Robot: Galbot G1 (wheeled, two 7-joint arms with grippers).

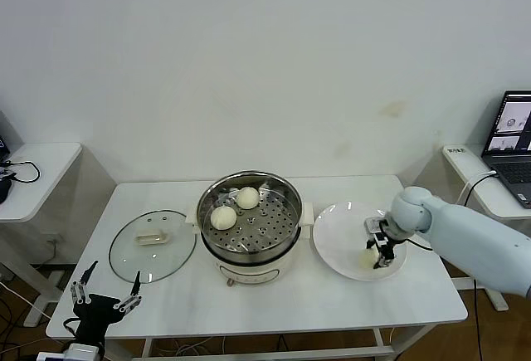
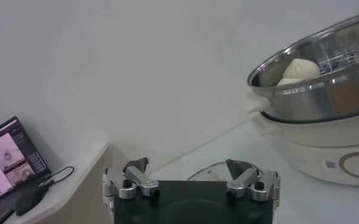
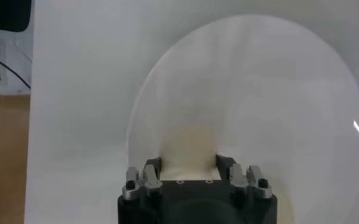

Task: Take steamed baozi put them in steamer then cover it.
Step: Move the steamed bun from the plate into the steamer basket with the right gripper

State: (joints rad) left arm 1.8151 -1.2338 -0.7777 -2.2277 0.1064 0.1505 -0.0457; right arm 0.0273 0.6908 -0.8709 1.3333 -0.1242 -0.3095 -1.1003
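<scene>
Sitting on the white plate [image 1: 336, 236], one baozi [image 3: 188, 149] is clamped btwn the right gripper [image 1: 379, 252] jaws. Two more buns [image 1: 223, 217] lie in the steamer [image 1: 249, 220] at table centre; glass cover [image 1: 153, 245] flat on its left. Left gripper [image 1: 105, 296] parked at table's front-left corner, jaws spread wide.

Looks like a robotics lab or test room, not an actual kitchen. Plain white wall [image 1: 265, 62], a basic white folding table [image 1: 249, 303] holding the cooking props, and side desks on both edges: one with an open laptop [image 1: 513, 133] showing camera feeds, the other with loose black cables [image 1: 17, 174]. More wires trail on the wooden floor [image 1: 17, 311].
</scene>
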